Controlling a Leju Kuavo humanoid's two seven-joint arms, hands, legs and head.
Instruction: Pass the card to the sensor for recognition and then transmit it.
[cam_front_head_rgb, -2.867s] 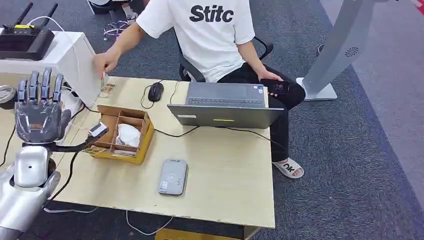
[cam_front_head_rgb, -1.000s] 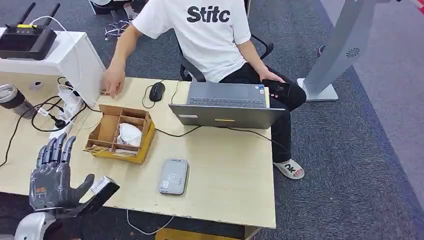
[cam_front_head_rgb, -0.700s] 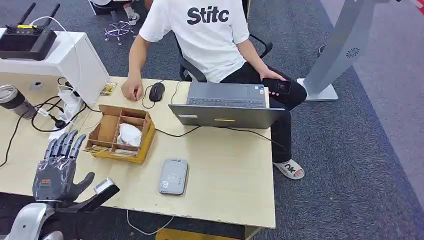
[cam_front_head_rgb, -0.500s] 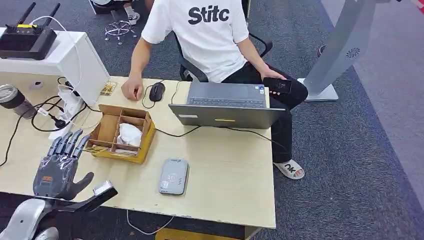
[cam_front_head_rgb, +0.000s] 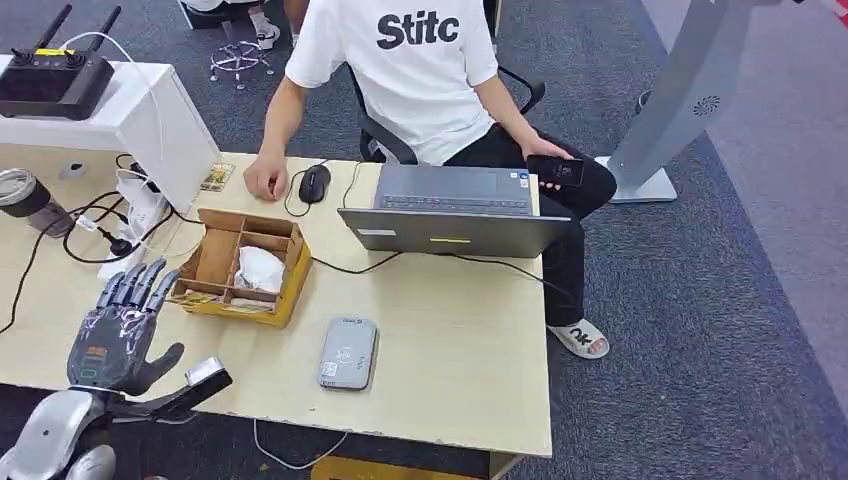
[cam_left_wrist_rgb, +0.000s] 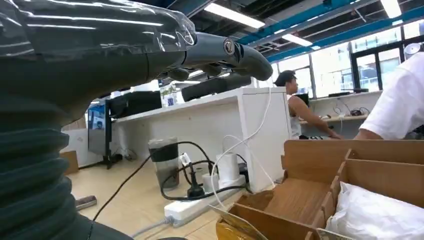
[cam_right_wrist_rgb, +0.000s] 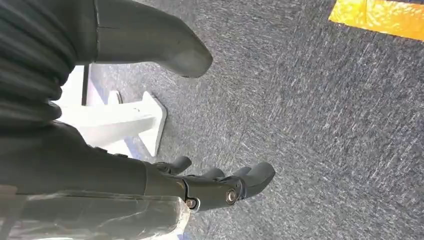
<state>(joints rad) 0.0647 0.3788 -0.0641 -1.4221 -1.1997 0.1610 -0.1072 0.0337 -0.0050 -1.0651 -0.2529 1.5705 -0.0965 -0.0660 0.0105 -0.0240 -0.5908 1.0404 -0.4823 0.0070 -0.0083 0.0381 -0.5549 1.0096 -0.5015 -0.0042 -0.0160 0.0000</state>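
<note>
The grey card reader lies flat near the table's front edge. A small gold-patterned card lies on the far left of the table beside a person's hand. More gold cards sit in the front compartment of a cardboard box, and the left wrist view shows them as gold cards in the cardboard box. My left hand hovers left of the box with fingers spread, holding nothing; up close the left hand is empty. My right hand hangs over the carpet, empty, fingers apart.
A laptop and a mouse sit at the table's far side before a seated person. A power strip with cables, a steel cup and a white cabinet stand at the left. A crumpled white bag fills one box compartment.
My left hand dropped from beside the box to the table's front left, then crept slightly toward the box. The person's hand left the card and moved next to the mouse.
</note>
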